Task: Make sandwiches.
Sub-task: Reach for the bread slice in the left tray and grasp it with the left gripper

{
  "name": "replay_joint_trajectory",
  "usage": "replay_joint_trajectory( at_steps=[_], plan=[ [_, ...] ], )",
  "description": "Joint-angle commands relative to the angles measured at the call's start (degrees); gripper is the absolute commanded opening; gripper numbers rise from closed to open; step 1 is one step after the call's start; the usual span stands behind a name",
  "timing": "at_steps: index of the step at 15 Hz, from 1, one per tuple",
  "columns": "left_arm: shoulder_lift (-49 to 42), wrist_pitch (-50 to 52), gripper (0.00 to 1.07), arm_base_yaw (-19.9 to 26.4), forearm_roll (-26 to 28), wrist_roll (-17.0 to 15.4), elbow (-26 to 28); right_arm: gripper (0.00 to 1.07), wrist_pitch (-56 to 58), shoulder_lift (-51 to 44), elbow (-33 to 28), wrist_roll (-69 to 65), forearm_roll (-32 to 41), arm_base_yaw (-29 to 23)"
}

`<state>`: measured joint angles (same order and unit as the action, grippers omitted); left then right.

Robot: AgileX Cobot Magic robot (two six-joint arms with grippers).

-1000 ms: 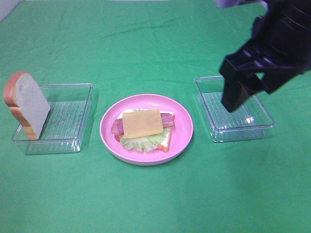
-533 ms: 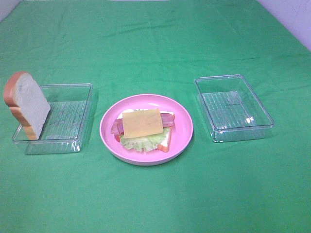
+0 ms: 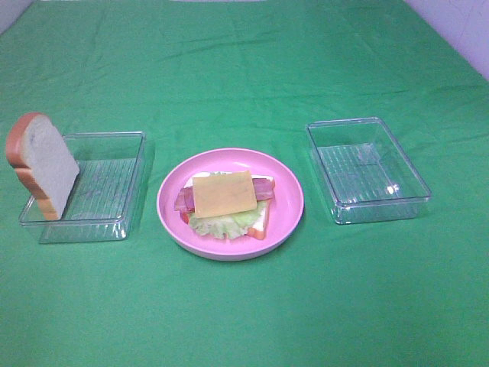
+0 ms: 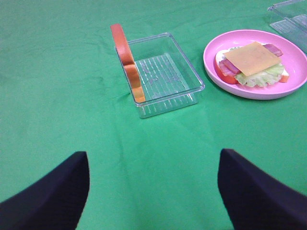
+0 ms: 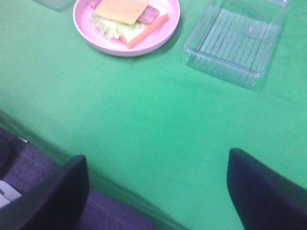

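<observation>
The sandwich (image 3: 224, 195) lies open on the round pink plate (image 3: 286, 202): a yellow-orange cheese square on top, reddish bacon, frilly lettuce and a bread slice beneath. A separate bread slice (image 3: 46, 164) stands upright, leaning on the outer end of the left clear tray (image 3: 114, 191). Neither arm shows in the high view. In the left wrist view my left gripper (image 4: 153, 191) is open and empty over bare cloth, short of the tray (image 4: 165, 74) and the bread slice (image 4: 127, 62). My right gripper (image 5: 156, 191) is open and empty near the table's front edge, well back from the sandwich (image 5: 127, 12).
An empty clear tray (image 3: 367, 172) sits right of the plate, and shows in the right wrist view as the tray (image 5: 235, 43). Green cloth covers the table. The table's edge (image 5: 72, 163) and the dark floor beyond it show under the right gripper.
The right arm, which hung over the right tray a second ago, has pulled back out of the high view. The food and trays have not moved.
</observation>
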<state>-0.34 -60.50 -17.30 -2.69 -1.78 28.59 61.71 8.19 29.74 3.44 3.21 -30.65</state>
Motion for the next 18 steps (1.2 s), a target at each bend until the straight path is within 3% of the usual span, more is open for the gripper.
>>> replay_joint_trajectory(
  at_steps=[1,5,9,13,16,17,18],
  plan=[
    [-1.1,0.7,0.71,-0.2,0.1,0.1,-0.1,0.76,-1.3,-6.1,-0.3,2.4,1.3,0.1],
    [0.3,1.0,0.71,-0.2,-0.1,0.0,0.2,0.76,-0.9,-9.2,-0.9,3.5,1.8,-0.1],
    [9.8,4.2,0.71,-0.2,-3.0,-9.3,5.6,0.76,-0.9,-9.2,-0.9,3.4,1.7,-0.1],
    [29.6,4.7,0.71,-0.2,-6.1,-18.5,12.8,0.76,-0.9,-9.2,-0.9,3.4,1.7,-0.1],
    [43.4,3.4,0.71,-0.2,-6.2,-21.3,18.3,0.76,-0.9,-9.2,-0.9,3.4,1.7,-0.1],
    [56.3,1.9,0.71,-0.2,-6.2,-22.2,24.7,0.76,-0.9,-9.2,-0.9,3.4,1.8,-0.1],
    [62.1,0.3,0.71,-0.2,-6.2,-22.3,28.2,0.76,-0.9,-9.2,-0.9,3.4,1.8,-0.1]
  ],
)
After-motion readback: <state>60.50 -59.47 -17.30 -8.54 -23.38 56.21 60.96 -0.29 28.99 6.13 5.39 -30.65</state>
